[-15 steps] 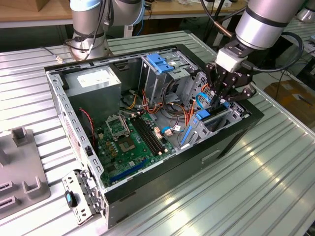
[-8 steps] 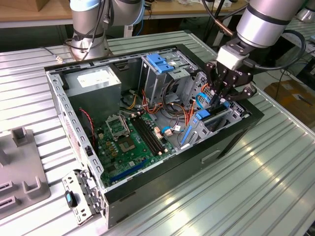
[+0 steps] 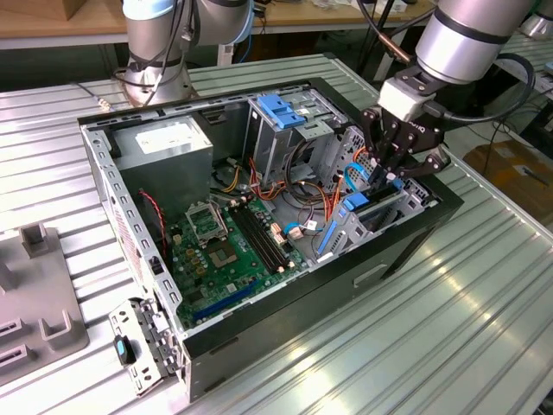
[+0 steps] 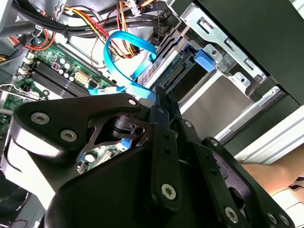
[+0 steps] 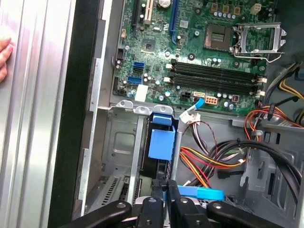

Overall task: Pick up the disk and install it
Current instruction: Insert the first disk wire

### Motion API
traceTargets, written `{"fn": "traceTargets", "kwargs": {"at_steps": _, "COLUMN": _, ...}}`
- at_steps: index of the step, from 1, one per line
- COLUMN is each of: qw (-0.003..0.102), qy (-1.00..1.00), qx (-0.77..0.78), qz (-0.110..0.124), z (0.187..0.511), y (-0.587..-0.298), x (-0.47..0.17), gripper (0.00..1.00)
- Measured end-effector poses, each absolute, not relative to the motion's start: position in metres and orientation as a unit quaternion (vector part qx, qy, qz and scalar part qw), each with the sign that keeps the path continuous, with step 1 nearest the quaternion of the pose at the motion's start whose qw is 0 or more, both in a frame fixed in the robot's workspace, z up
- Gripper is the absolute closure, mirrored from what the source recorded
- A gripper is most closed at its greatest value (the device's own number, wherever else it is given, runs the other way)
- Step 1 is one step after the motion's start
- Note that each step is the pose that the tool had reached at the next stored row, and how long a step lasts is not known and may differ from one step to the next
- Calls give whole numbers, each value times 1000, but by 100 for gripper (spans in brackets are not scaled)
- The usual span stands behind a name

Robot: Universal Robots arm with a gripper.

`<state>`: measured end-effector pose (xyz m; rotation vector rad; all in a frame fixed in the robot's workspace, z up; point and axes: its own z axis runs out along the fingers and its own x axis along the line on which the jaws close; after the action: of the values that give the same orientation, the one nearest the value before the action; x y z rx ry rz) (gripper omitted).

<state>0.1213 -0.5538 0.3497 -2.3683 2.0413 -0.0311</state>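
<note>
- The black tool (image 5: 166,192) is pinched narrow, its fingers almost together.
- Its tips hang at the end of the silver-grey, blue-railed disk (image 5: 161,142), which sits in the grey metal bay (image 5: 118,142); contact unclear.

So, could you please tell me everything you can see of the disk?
The disk is a grey metal slab in a bright blue plastic carrier. It stands on edge in the metal drive bay beside the motherboard. The gripper is shut at the disk's end.
</note>
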Motion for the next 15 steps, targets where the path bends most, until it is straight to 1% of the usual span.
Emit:
{"fn": "traceTargets", "kwargs": {"at_steps": 2, "qw": 13, "qy": 653, "qx": -757, "qz": -17, "z": 349, "y": -554, "x": 121, "gripper": 84}}
{"fn": "traceTargets", "kwargs": {"at_steps": 9, "qw": 21, "qy": 653, "qx": -757, "qz": -25, "z": 349, "y": -554, "x": 117, "gripper": 84}}
{"fn": "traceTargets", "kwargs": {"at_steps": 15, "qw": 22, "qy": 652, "qx": -757, "qz": -27, "z": 349, "y": -554, "x": 117, "gripper": 84}}
